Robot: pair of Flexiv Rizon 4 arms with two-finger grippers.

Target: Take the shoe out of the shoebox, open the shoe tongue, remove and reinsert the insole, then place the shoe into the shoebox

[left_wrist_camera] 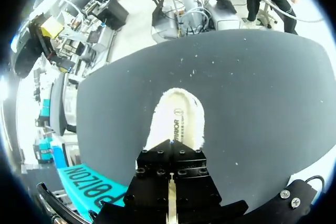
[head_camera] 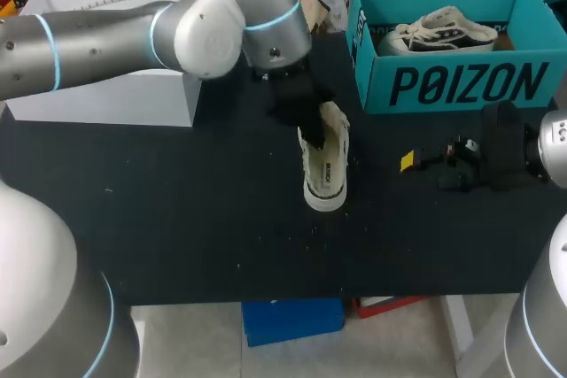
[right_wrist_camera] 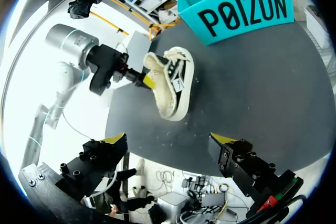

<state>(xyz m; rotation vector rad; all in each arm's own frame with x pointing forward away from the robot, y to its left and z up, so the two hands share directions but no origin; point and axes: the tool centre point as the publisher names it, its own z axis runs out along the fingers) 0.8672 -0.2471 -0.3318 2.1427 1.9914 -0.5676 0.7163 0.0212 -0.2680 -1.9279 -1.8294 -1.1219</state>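
A cream shoe (head_camera: pixel 325 165) with black stripes stands upright in the middle of the dark table (head_camera: pixel 177 219). My left gripper (head_camera: pixel 306 121) comes in from the back and is shut on the shoe's heel end; the right wrist view shows its yellow tip (right_wrist_camera: pixel 149 81) at the shoe (right_wrist_camera: pixel 172 85). Ahead of the left gripper (left_wrist_camera: pixel 172 148), a cream printed surface of the shoe (left_wrist_camera: pixel 178 119) faces the camera. My right gripper (head_camera: pixel 434 164) stands open and empty to the shoe's right, apart from it (right_wrist_camera: pixel 169 139). The teal shoebox (head_camera: pixel 443 86) stands at the back right.
A second shoe (head_camera: pixel 438 31) lies inside the teal shoebox (right_wrist_camera: pixel 236 9). A white box (head_camera: pixel 106 99) stands at the back left, under my left arm. The shoebox's corner (left_wrist_camera: pixel 86 187) shows beside the left gripper.
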